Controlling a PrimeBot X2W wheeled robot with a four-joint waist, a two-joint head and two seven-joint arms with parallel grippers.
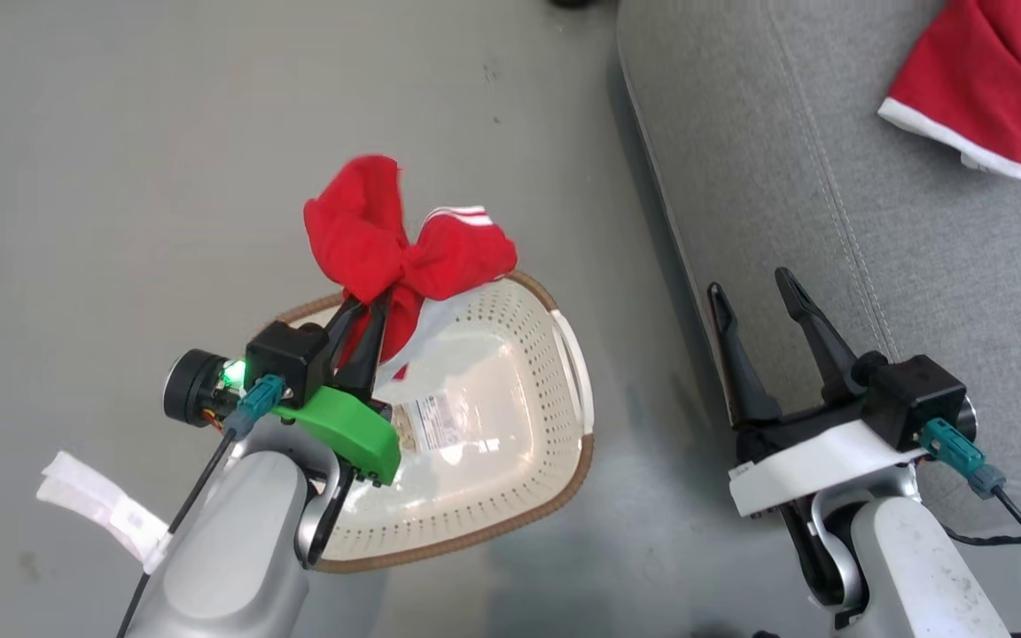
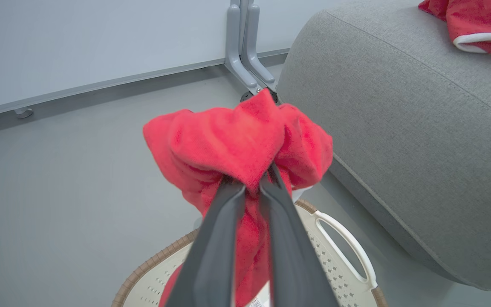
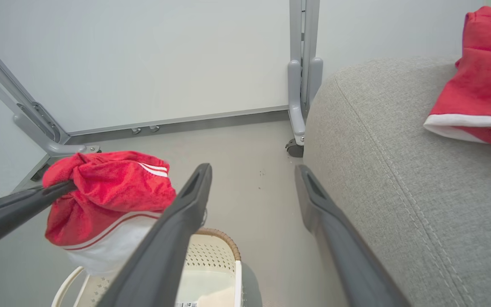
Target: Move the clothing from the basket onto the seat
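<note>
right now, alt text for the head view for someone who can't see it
The left gripper holds a bunched red-and-white top over a cream laundry basket. The right gripper is open beside a grey seat where red shorts lie.

I log: top (image 1: 369,239) red, thin white stripes, white lower panel | shorts (image 1: 989,80) red, white hem band | basket (image 1: 519,496) cream, dotted perforations, brown woven-look rim | seat (image 1: 785,195) grey, woven texture | floor (image 1: 120,133) plain grey
</note>
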